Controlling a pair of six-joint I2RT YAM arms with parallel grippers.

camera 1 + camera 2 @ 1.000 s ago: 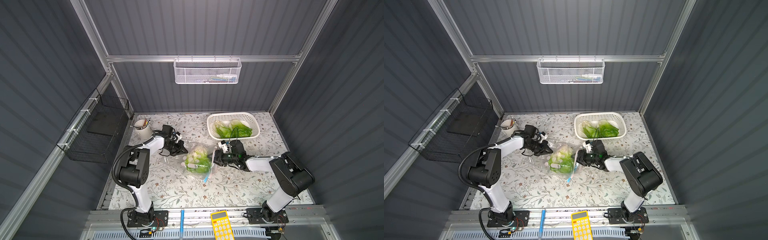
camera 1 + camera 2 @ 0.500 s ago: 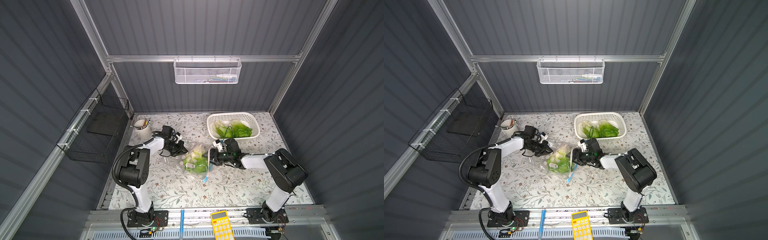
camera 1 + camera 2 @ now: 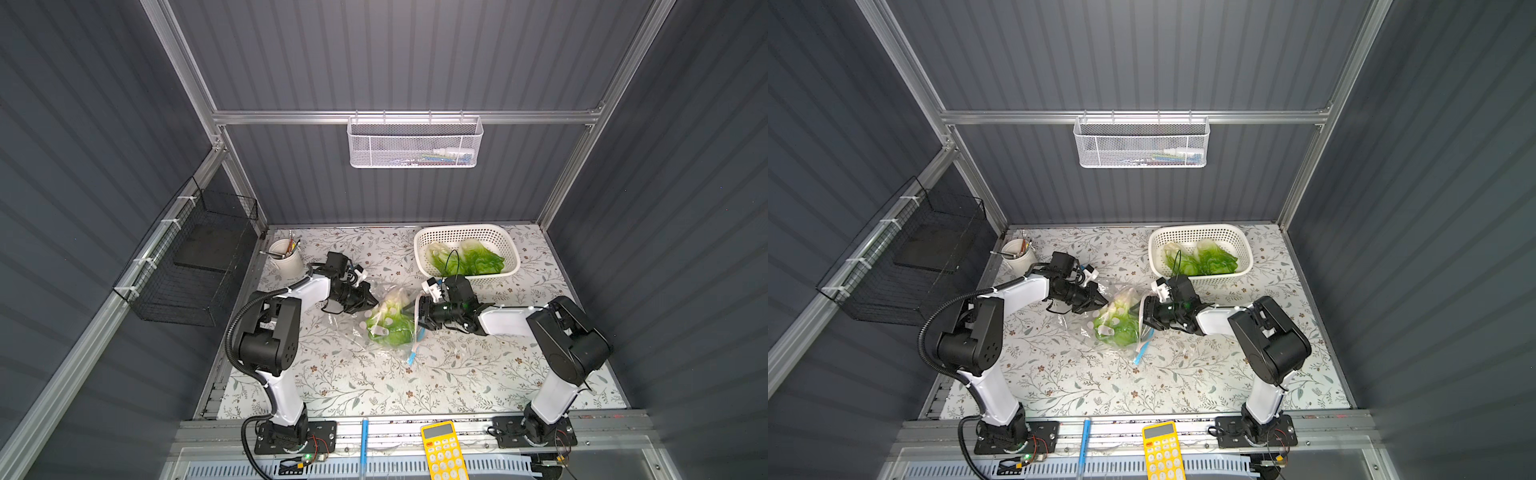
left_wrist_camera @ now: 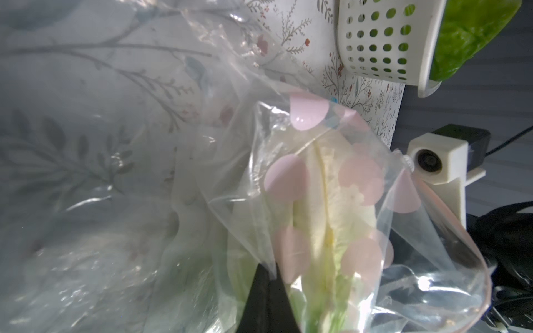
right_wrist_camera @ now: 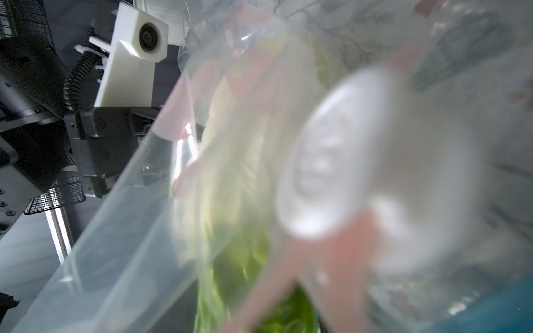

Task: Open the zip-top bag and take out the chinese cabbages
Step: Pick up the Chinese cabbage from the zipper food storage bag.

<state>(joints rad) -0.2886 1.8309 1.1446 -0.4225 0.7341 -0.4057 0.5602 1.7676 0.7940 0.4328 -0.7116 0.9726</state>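
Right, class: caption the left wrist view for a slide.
The left gripper pinches the clear dotted bag, cabbage inside, white basket beyond.

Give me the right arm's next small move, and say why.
Probably ease the right gripper deeper into the zip-top bag and close on the cabbage inside. Two cabbages already lie in the basket and one is in the bag. The left gripper pinches the bag's opposite side, and the right gripper sits at its mouth.

Floral table (image 3: 457, 374) bears basket (image 3: 513, 253), cup (image 3: 286, 262) (pens (image 3: 291, 247), seemingly), zip-top bag (image 3: 386, 322).
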